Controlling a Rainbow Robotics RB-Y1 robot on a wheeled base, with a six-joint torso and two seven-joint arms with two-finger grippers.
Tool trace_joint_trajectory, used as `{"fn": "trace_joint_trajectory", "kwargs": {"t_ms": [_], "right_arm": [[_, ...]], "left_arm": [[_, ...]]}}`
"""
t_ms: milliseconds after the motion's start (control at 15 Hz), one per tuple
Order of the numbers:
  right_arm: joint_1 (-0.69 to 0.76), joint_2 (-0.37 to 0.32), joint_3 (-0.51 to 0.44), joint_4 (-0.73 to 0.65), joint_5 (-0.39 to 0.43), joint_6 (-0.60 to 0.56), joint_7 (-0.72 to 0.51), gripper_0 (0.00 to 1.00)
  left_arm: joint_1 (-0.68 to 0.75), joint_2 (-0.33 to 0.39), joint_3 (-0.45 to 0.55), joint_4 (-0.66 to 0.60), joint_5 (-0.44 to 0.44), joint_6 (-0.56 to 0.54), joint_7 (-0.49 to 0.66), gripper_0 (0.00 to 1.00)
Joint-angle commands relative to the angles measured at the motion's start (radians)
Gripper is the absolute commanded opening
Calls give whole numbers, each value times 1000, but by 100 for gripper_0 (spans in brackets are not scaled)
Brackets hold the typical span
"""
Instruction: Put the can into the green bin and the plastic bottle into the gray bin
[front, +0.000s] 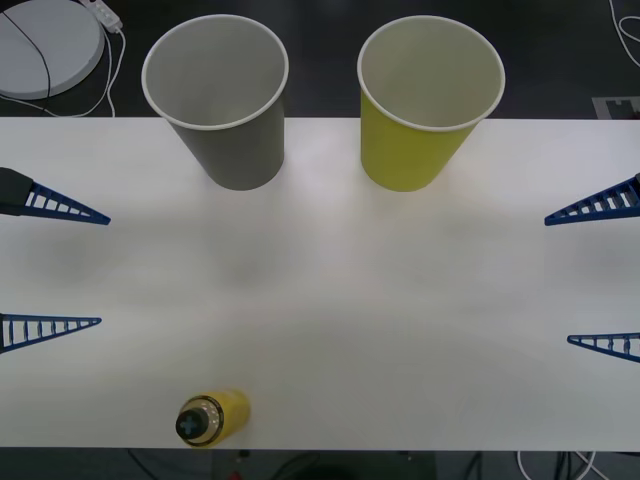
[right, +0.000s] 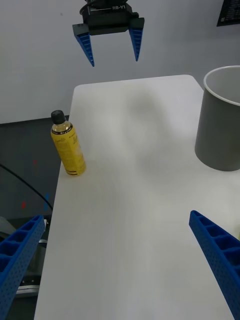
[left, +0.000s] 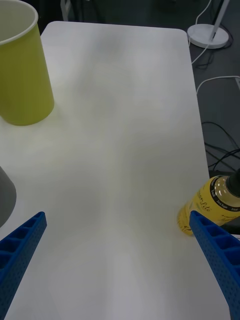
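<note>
Two large paper cups stand upright on the white counter (front: 330, 300), side by side along its far edge and apart from each other: the gray bin (front: 222, 100) toward the robot's left and the green bin (front: 425, 105) toward its right. Measured from the gray bin, the plastic bottle (front: 210, 418) stands well away, upright at the counter's near edge, roughly in line with that bin. Its black cap points up and nothing touches it. The left hand (front: 50, 265) hovers at the counter's left side, between the gray bin and the bottle in depth, with its blue ribbed fingers spread wide and holding nothing. The right hand (front: 600, 275) hovers at the opposite side, past the green bin, likewise spread and unladen.
</note>
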Motion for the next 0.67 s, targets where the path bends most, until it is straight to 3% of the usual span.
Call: {"fn": "trace_joint_trajectory", "kwargs": {"t_ms": [67,667], "right_arm": [[0,0,0,0,0,0,0,100],[0,0,0,0,0,0,0,100]], "left_arm": [[0,0,0,0,0,0,0,100],[20,-17,-32,12,17,17,-6,100]]}}
